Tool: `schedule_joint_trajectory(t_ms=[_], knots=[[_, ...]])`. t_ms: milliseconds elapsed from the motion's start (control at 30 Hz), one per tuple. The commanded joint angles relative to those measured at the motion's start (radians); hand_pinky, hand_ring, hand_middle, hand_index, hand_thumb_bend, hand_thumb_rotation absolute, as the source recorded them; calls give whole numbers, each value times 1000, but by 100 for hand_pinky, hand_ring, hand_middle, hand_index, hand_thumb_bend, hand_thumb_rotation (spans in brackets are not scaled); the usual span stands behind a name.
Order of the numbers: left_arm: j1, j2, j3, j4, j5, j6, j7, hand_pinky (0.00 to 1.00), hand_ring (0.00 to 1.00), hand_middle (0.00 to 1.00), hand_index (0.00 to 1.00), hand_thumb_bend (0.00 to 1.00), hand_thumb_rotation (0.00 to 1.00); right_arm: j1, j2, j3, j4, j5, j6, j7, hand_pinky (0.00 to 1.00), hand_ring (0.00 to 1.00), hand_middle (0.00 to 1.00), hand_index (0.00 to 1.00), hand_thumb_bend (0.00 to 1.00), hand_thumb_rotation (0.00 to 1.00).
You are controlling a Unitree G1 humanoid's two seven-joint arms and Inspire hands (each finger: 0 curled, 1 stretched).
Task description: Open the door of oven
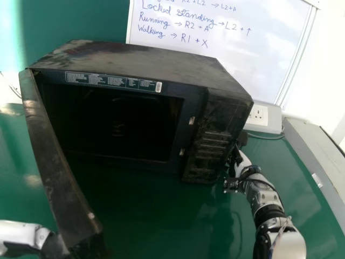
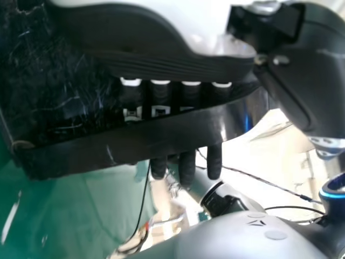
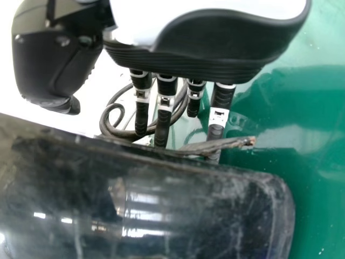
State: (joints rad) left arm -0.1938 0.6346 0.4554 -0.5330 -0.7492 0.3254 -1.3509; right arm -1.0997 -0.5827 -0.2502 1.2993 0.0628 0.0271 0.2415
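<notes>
The black oven (image 1: pixel 135 59) stands on the table with its door (image 1: pixel 59 183) swung wide open on the left, its dark inside showing. At the door's free edge is my left hand (image 1: pixel 24 237), at the bottom left. In the left wrist view, the left hand (image 2: pixel 161 108) has its fingers straight, partly hidden by the door's edge strip (image 2: pixel 145 134), with some fingertips showing past it. My right hand (image 1: pixel 240 162) is beside the oven's right side, near the front corner. In the right wrist view, the right hand (image 3: pixel 164 102) has extended fingers reaching down beside the oven (image 3: pixel 135 199), one tip partly hidden.
Behind the oven stands a whiteboard (image 1: pixel 215 32) with writing. A white socket box (image 1: pixel 264 116) with a cable lies right of the oven, and a grey ledge (image 1: pixel 318 145) runs along the right. The table (image 1: pixel 156 216) is green. A loose cable (image 3: pixel 110 116) coils near the right hand.
</notes>
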Motion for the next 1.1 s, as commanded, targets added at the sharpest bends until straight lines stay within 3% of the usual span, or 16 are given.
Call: schedule_joint_trajectory(t_ms=[0,33,133,167,233,267,300,367,533,600,667,700,767,800,900,1067], knots=[[32,-180,272,-28,73,-211,389,20,30,44,51,51,0,29,9,2,20,-8,32,15,52,59,74,82,71,73],[26,-149,286,3,21,-172,366,21,32,45,51,51,0,29,10,1,20,-7,31,14,51,58,74,82,71,72],[-17,-119,325,71,-41,-170,326,26,37,46,49,50,7,28,9,-1,21,-5,35,12,49,58,73,80,70,71],[-51,-114,339,89,27,-270,306,24,36,45,49,49,8,27,9,0,21,-7,37,9,50,58,73,81,68,71],[-80,-52,370,67,83,-279,318,21,31,39,48,49,8,27,9,2,21,-9,35,7,49,57,72,81,68,72],[-74,-71,389,6,86,-227,413,18,27,41,50,50,4,27,8,2,21,-9,35,6,49,56,72,81,70,72],[-58,-44,411,-14,32,-144,442,12,20,40,50,50,2,28,8,2,20,-9,34,7,50,56,72,82,69,72],[-29,83,473,31,-113,36,404,8,16,40,50,50,0,27,7,2,20,-8,34,9,50,57,71,82,69,72],[-57,228,541,66,-258,207,454,2,7,40,48,51,0,24,5,7,19,-13,34,11,49,58,73,83,71,73],[-64,295,572,115,-281,268,436,0,3,46,47,51,0,26,3,15,19,-20,26,17,51,59,74,82,69,73],[-69,288,613,115,-216,241,457,0,3,47,47,51,0,28,2,17,18,-22,22,21,52,60,74,81,68,75],[-66,250,644,87,-143,186,487,1,4,42,47,51,0,27,3,14,18,-18,25,18,53,60,74,81,68,73],[-40,224,710,101,-148,194,514,1,5,39,48,51,0,26,3,9,20,-13,31,16,51,59,74,83,69,73],[-30,231,736,128,-153,201,498,2,6,44,48,51,0,27,1,14,19,-17,27,20,51,59,74,83,69,73],[-43,324,756,251,-123,197,389,3,7,39,48,51,0,28,0,17,19,-20,22,24,51,58,74,83,69,75],[-75,457,743,540,-180,164,184,1,4,46,47,52,0,27,0,15,20,-18,22,18,52,59,74,82,70,74]])
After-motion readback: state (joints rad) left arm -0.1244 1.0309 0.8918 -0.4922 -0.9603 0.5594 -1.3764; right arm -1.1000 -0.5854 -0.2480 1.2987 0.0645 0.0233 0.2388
